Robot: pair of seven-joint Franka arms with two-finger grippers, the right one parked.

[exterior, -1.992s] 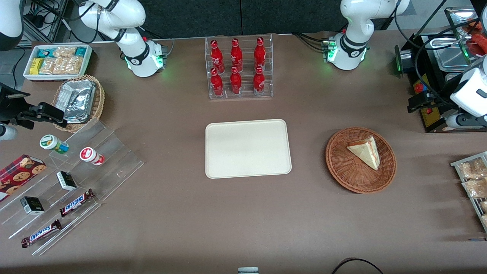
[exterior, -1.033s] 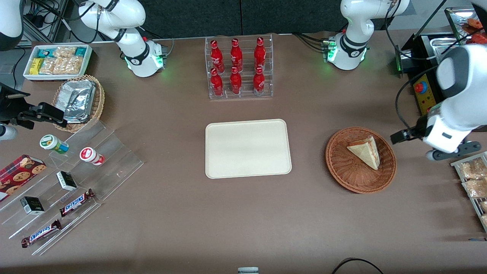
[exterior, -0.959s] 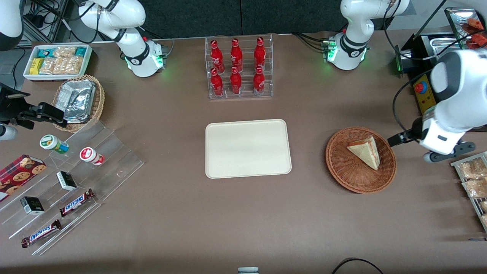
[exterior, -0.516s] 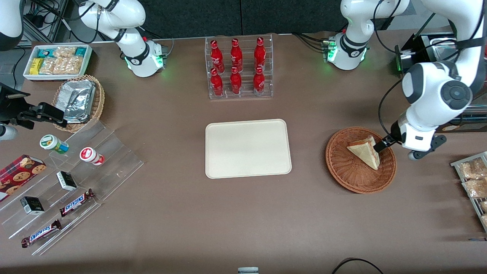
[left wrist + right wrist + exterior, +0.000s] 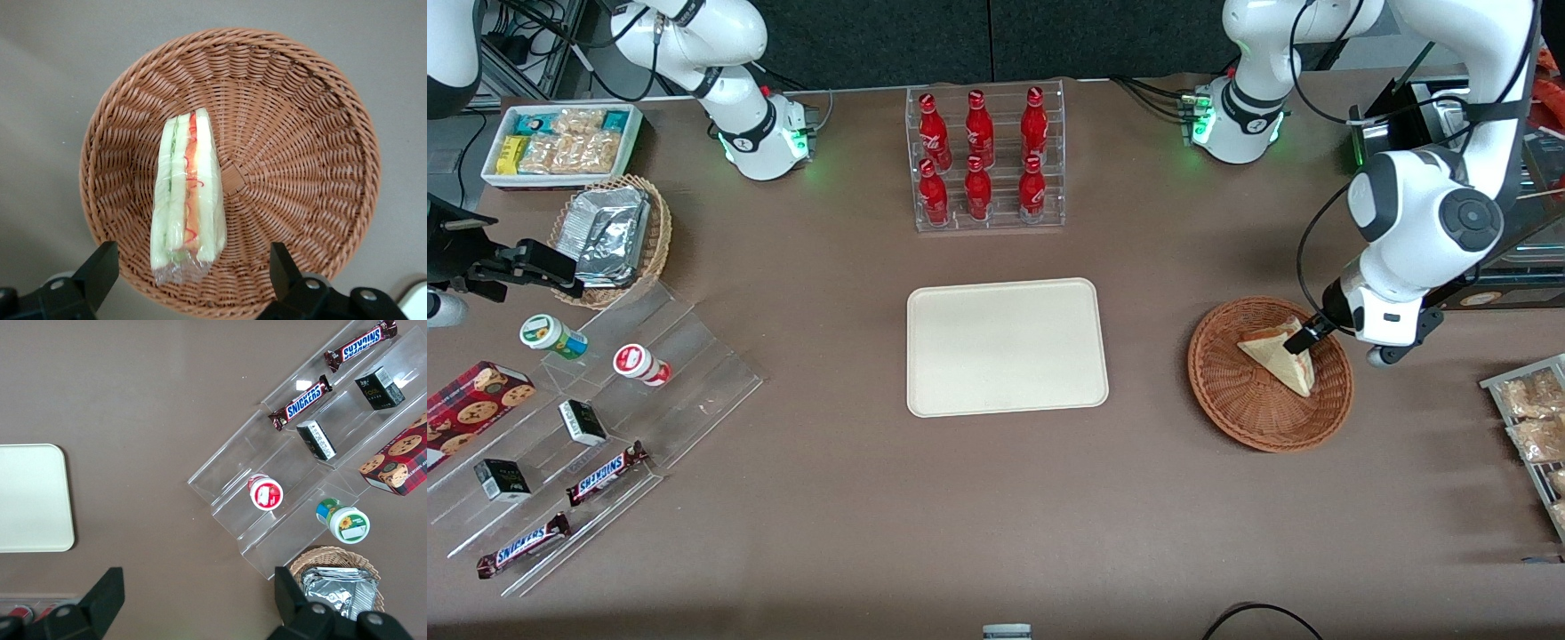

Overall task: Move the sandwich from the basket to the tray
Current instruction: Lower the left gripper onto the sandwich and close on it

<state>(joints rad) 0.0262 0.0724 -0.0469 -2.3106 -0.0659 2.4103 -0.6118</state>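
Note:
The sandwich (image 5: pixel 1279 356) is a pale bread wedge in clear wrap with red and yellow filling at its edge (image 5: pixel 188 193). It lies in the reddish-brown wicker basket (image 5: pixel 1232 418), near its middle. My gripper (image 5: pixel 1303 338) hangs open well above the basket (image 5: pixel 300 153) and the sandwich. Its two black fingers (image 5: pixel 100 267) stand wide apart, not yet around the sandwich. The cream tray (image 5: pixel 1005 347) lies flat and bare at the table's middle, beside the basket, and shows again in the right wrist view (image 5: pixel 30 497).
A clear rack of red bottles (image 5: pixel 985 160) stands farther from the camera than the tray. Black equipment (image 5: pixel 1432 133) and a rack of snack packets (image 5: pixel 1529 418) sit at the working arm's end. A stepped acrylic shelf (image 5: pixel 605 418) and a tan foil-packet basket (image 5: pixel 614 236) sit toward the parked arm's end.
The working arm has swung in from its end of the table and come over the basket. Its gripper now hangs well above the sandwich. The sandwich, basket and tray have not moved.

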